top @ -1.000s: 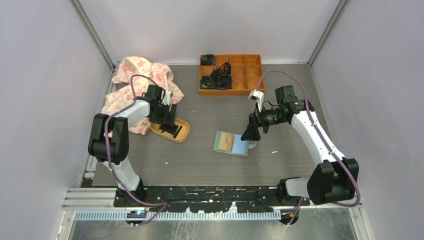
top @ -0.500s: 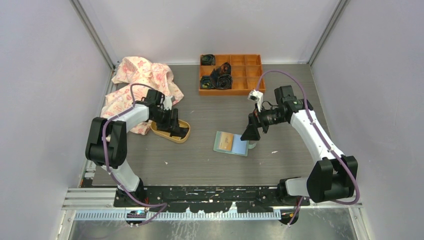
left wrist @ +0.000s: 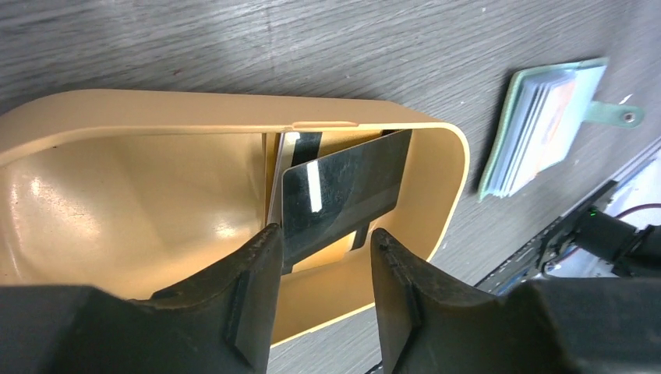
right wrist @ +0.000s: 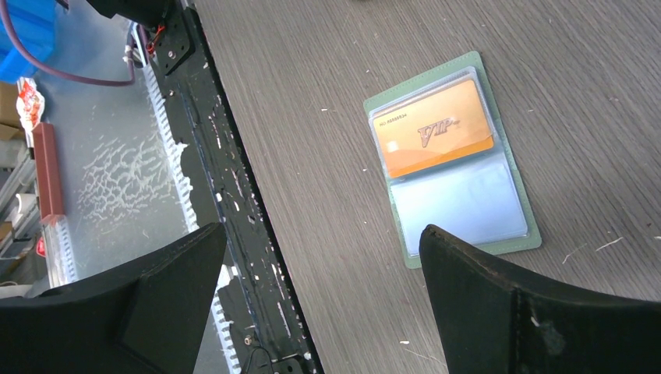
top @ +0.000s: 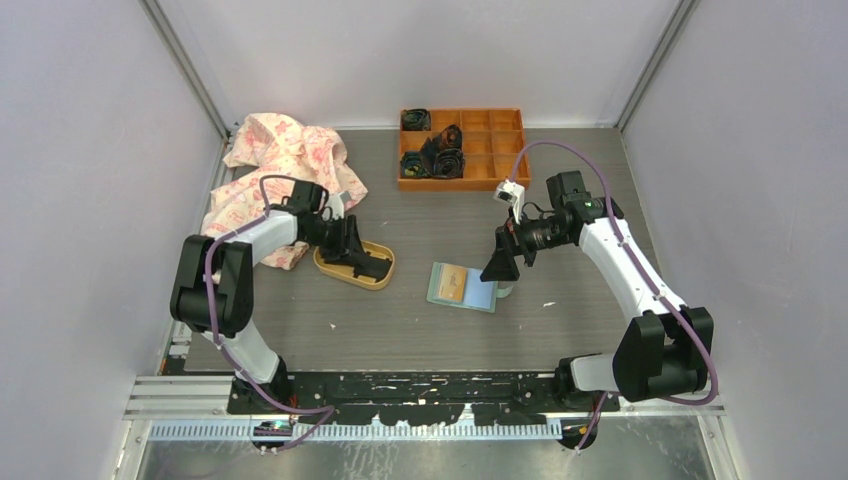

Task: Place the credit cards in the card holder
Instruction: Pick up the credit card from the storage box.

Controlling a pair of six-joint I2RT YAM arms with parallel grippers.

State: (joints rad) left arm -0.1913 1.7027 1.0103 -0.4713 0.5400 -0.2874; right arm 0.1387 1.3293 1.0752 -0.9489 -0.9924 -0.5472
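Several credit cards lie overlapping on the yellow dish's floor. The front dark card is flanked by the half-closed left gripper; a firm pinch cannot be confirmed. Pickup is underway, and the dish rim must be cleared next. The card holder lies open on bare tabletop beneath the wide-spread right gripper, with one sleeve free.

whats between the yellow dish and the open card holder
Nothing: only bare grey table separates the yellow dish from the card holder. This is clearest in the top view, and the left wrist view agrees.
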